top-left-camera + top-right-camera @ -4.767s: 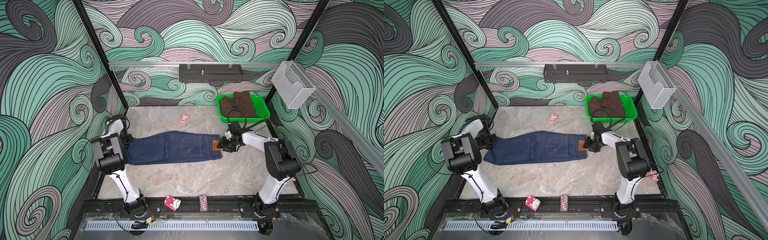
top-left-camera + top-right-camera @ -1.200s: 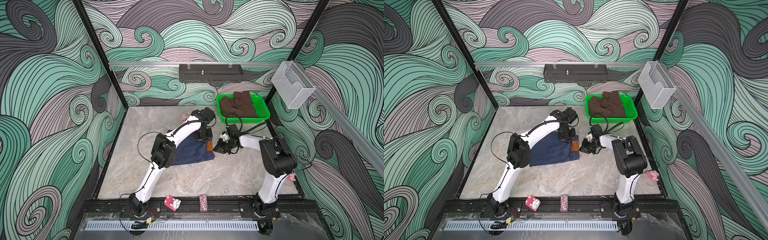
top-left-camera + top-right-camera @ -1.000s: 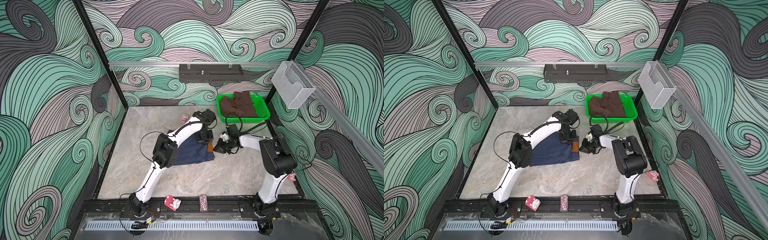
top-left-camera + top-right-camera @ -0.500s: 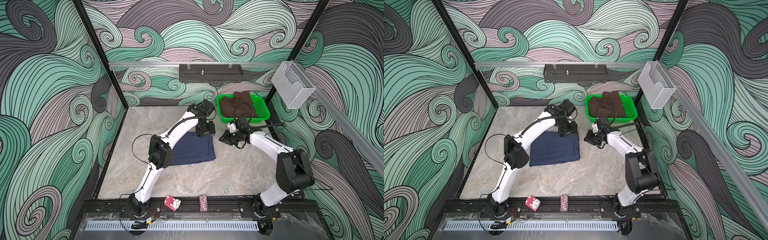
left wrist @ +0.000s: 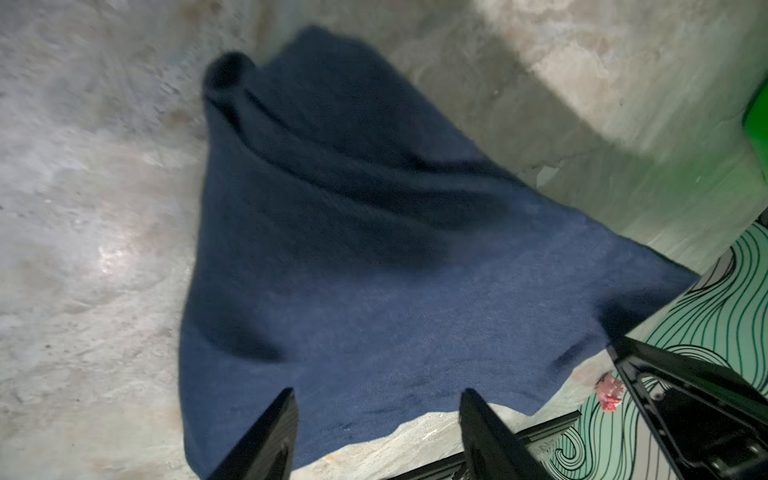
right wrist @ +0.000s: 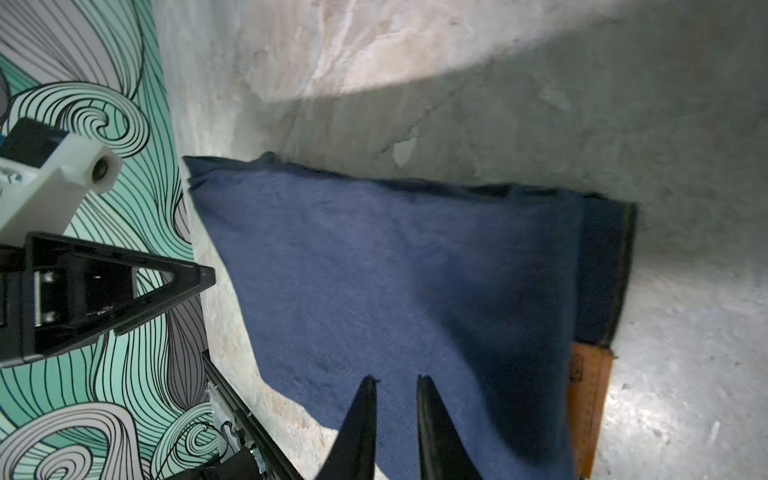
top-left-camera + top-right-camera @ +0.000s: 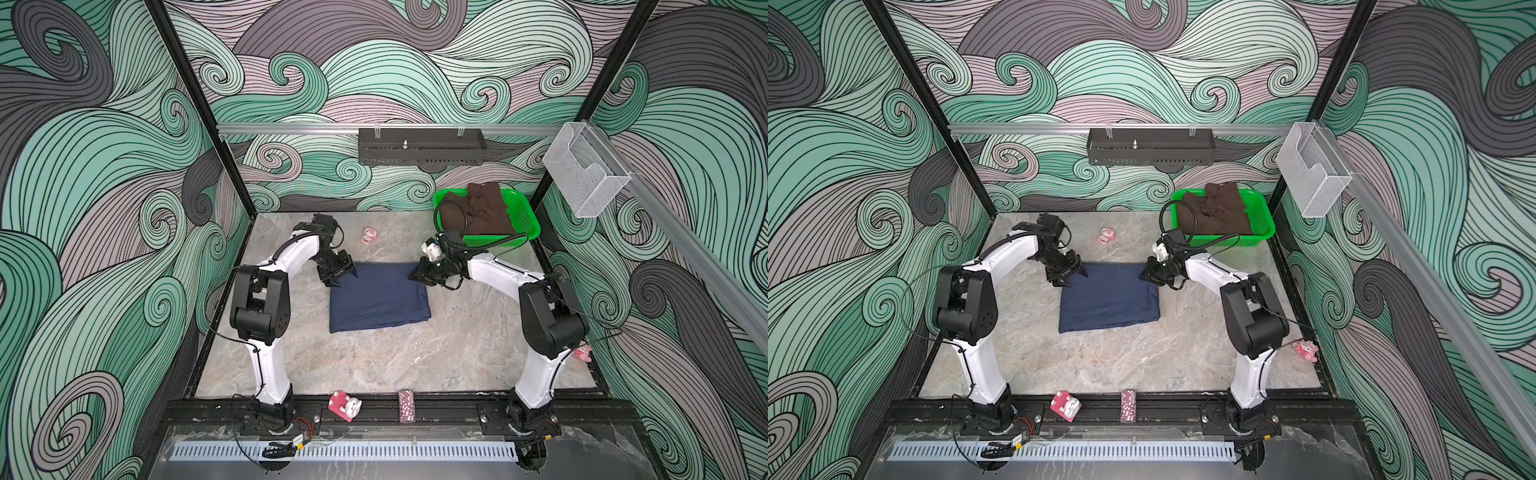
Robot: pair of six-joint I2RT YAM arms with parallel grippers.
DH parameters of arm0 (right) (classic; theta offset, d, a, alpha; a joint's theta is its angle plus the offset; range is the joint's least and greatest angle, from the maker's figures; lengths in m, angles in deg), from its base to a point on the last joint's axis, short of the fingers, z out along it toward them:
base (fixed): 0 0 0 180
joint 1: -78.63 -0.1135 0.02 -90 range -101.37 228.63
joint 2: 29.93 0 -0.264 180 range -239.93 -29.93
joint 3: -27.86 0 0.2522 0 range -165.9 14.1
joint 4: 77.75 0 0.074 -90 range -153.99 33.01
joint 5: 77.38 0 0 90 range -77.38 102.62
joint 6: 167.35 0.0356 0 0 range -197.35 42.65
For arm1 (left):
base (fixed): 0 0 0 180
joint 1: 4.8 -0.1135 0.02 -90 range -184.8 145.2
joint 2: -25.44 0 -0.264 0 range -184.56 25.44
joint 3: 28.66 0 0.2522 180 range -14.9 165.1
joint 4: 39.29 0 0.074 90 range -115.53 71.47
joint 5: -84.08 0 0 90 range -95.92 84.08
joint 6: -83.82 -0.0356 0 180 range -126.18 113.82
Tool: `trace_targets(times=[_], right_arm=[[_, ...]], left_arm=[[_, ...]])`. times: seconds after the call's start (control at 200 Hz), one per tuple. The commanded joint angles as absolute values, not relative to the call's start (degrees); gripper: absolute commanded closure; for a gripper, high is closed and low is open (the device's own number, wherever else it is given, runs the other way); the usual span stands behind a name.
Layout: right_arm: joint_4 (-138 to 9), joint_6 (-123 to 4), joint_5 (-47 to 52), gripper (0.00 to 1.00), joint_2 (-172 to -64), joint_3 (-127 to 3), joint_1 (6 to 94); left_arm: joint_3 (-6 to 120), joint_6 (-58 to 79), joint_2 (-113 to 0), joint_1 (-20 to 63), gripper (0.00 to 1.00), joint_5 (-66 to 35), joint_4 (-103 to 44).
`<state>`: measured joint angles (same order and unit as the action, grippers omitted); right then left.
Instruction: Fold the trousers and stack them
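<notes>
Though both wrist views are smeared, I see the trousers (image 7: pixel 378 297) folded into a dark blue rectangle on the middle of the table (image 7: pixel 374 365). The lower layers are hidden, and only a strip of the tan patch (image 6: pixel 588 395) peeks from under the top one. My left gripper (image 7: pixel 343 279) sits at the far left corner, its fingers (image 5: pixel 270 436) spread wide with nothing between. My right gripper (image 7: pixel 415 276) sits at the far right corner, fingers (image 6: pixel 357 424) nearly together with a slim gap showing; whether they touch the cloth I cannot tell
</notes>
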<state>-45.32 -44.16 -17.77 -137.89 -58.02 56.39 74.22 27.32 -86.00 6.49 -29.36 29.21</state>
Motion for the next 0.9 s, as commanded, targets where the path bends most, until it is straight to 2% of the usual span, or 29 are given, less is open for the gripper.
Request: trace_targets(times=[0.0, 0.205, 0.47, 0.726, 0.786, 0.806, 0.816, 0.831, 0.896], right_arm=[[-46.55, -43.78, -16.62, 0.8, -139.96, -56.39, 58.52], [-44.83, -44.41, -15.52, 0.78, -144.04, -54.54, 60.09], [-45.47, -44.43, -14.81, 0.78, -144.03, -50.71, 59.99], [-43.69, -45.88, -15.0, 0.72, -138.78, -52.14, 59.85], [-41.55, -46.88, -14.35, 0.66, -136.35, -53.63, 59.91], [-40.93, -47.32, -13.78, 0.63, -135.48, -54.08, 59.91], [-40.6, -47.52, -13.62, 0.62, -135.02, -54.41, 59.91], [-40.25, -47.97, -13.29, 0.61, -134.3, -54.83, 59.91], [-38.66, -49.66, -11.49, 0.57, -131.05, -56.43, 59.91]], left_arm=[[76.25, 22.92, -88.11, 5.74, 0.35, -33.49, 26.33], [76.33, 23.84, -93.34, 4.08, 0.35, -35.73, 24.65], [75.85, 22.24, -97.93, 2.52, 0.35, -34.47, 27.23], [79.38, 20.99, -91.24, 1.7, 0.31, -30.58, 30.72], [80.83, 21.27, -87.69, 1.75, 0.23, -28.12, 31.98], [81.24, 21.51, -86.44, 1.84, 0.14, -27.14, 32.33], [81.36, 21.62, -85.68, 1.87, 0.07, -26.76, 32.44], [81.62, 21.72, -84.74, 1.88, 0.03, -26.07, 32.66], [82.22, 22.23, -80.75, 2.17, 0.01, -23.4, 33.39]])
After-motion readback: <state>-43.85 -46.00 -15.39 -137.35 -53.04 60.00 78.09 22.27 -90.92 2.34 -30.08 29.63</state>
